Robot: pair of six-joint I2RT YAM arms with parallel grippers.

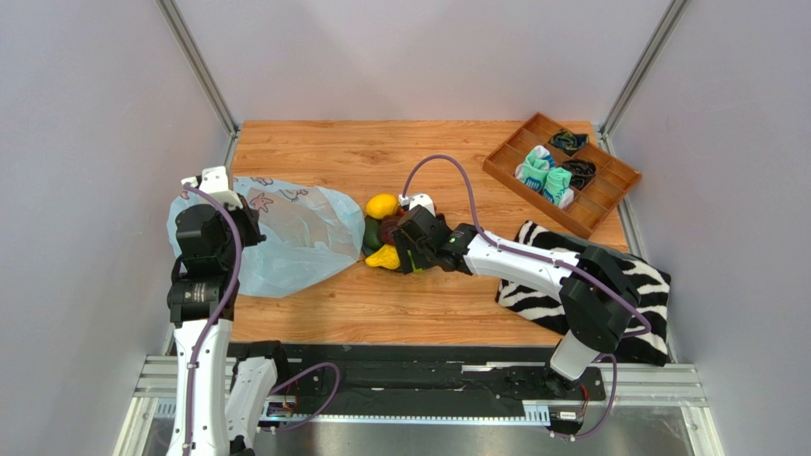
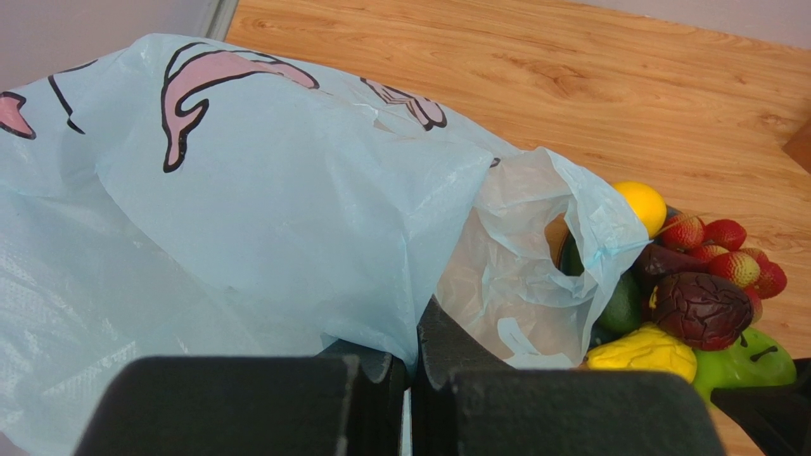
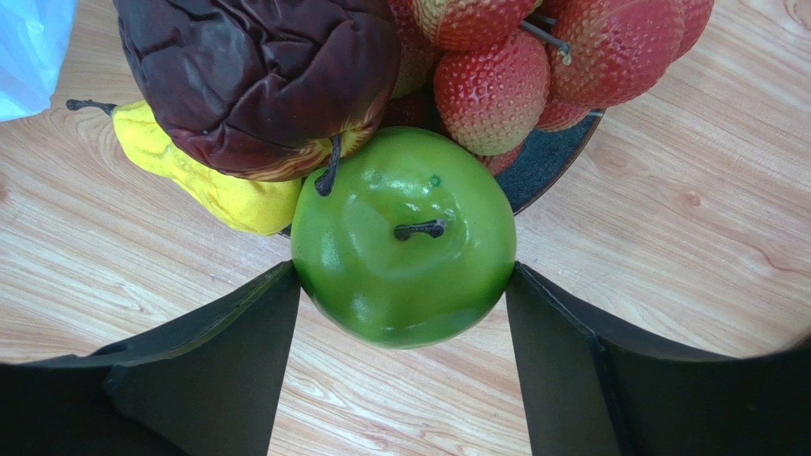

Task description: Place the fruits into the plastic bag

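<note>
You have 1 plastic bag (image 2: 267, 209) and 1 heap of fruits on 1 dark round plate (image 3: 547, 161): 1 lemon (image 2: 641, 204), 1 pear (image 3: 219, 185), 1 green apple (image 3: 405, 252), 1 dark red-purple fruit (image 3: 257, 76), 1 dark green fruit (image 2: 623, 304) and at least 4 small red fruits (image 3: 490, 90).

The bag is thin, crinkled, translucent pale blue film with pink cartoon prints. The apple is smooth and glossy with a short dark stem, the purple fruit is deeply wrinkled, the red ones are pebbled, and the pear is matte and lumpy.

Your right gripper (image 3: 404, 285) has its jaws around the apple, 1 black finger touching each side, at the plate's near rim on the wooden table (image 3: 685, 218). Your left gripper (image 2: 411, 380) is pinched tight on a fold of the bag, whose open mouth lies just beside the heap, its edge draped in front of the dark green fruit.
</note>
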